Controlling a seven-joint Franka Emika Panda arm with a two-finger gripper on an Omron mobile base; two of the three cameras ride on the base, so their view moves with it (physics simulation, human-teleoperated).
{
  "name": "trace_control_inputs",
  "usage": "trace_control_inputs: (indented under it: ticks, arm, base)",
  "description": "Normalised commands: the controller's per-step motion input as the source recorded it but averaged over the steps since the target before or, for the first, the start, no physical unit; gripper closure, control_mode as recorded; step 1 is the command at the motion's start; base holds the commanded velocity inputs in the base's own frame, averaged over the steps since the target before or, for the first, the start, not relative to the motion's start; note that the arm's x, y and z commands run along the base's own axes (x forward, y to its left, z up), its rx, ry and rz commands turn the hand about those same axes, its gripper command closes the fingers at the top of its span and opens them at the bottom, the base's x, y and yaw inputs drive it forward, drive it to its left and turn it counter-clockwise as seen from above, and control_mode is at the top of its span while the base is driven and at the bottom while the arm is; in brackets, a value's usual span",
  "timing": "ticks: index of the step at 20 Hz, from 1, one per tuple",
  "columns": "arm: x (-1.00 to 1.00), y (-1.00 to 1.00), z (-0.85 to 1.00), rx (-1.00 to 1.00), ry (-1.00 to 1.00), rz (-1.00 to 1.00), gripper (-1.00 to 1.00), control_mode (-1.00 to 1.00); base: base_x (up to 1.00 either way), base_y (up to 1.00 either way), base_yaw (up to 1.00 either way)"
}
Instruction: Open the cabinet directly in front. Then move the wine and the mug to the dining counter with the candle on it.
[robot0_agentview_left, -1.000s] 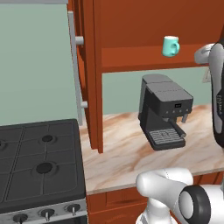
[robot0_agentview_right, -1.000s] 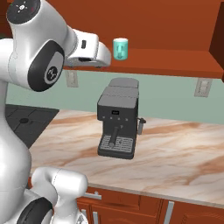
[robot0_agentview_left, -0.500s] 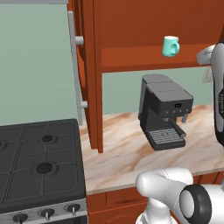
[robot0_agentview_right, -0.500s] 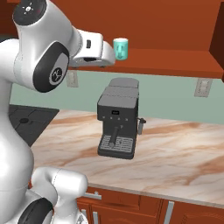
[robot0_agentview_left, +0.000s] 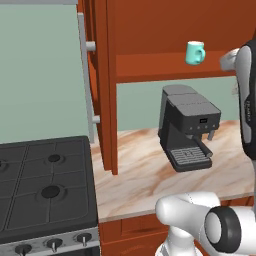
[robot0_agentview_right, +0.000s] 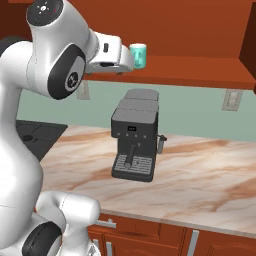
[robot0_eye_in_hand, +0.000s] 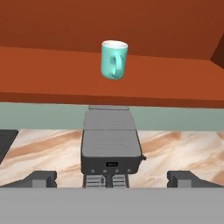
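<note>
Teal mug (robot0_eye_in_hand: 114, 60) in reddish-brown cabinet (robot0_agentview_left: 150, 30); dark grey coffee machine (robot0_agentview_right: 134, 141) on brown-veined beige worktop (robot0_agentview_right: 210, 175).

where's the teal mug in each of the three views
Left base view: mug upper right, on the cabinet's bottom shelf.
Right base view: top centre, just right of the white hand.
Hand view: upper centre, handle facing the camera.
Shared landmark: the coffee machine on the worktop below the mug.

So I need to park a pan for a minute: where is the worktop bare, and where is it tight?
Bare marble lies on the worktop to the right of the coffee machine, and between the machine and the cooktop. The cabinet floor is bare beside the mug. It is tight under the open cabinet door near the cooktop.
</note>
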Motion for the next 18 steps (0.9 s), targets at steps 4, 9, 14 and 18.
trace_control_inputs:
  ticks: [4,9,14,18]
  arm:
    - [0.24,-0.04,0.0,0.06,0.0,0.0,-1.0,-1.0]
    - [0.17,0.0,0.0,0.05,0.0,0.0,-1.0,-1.0]
    - [0.08,0.0,0.0,0.02,0.0,0.0,-1.0,-1.0]
    - [0.05,0.0,-0.09,0.0,0.0,0.0,-1.0,-1.0]
  base:
    - [0.0,0.0,0.0]
    - [0.0,0.0,0.0]
    - [0.0,0.0,0.0]
    - [0.0,0.0,0.0]
